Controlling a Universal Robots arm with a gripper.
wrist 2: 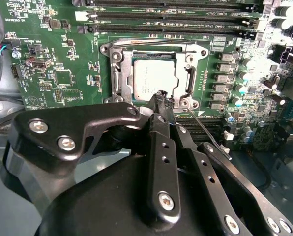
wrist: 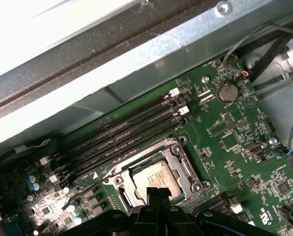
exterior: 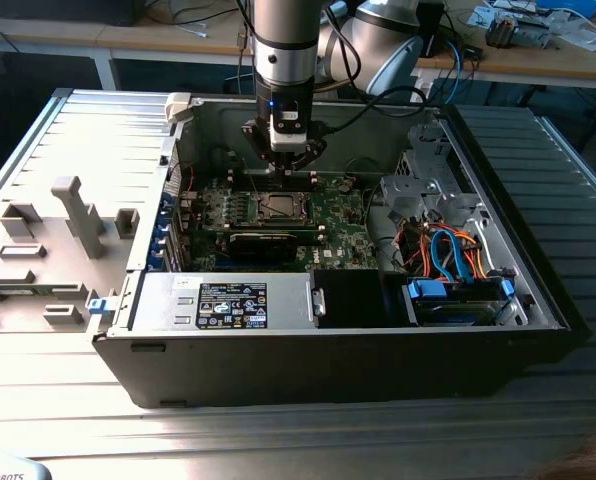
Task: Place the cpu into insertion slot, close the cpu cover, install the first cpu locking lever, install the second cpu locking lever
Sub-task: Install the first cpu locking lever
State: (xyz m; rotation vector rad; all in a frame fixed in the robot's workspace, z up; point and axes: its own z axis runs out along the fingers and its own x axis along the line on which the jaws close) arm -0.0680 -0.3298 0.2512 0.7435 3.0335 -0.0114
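We hold our gripper pinched narrow, gripping nothing visible, on the cpu cover's edge, probably pressing it over the cpu seated in the insertion slot.

Second wrist view: the gripper hides from you the near edge of the chip and the near side of the frame | first wrist view: the picture edge cuts the gripper off | exterior view: the socket is too small for you to judge; the arm is cut off by the top edge
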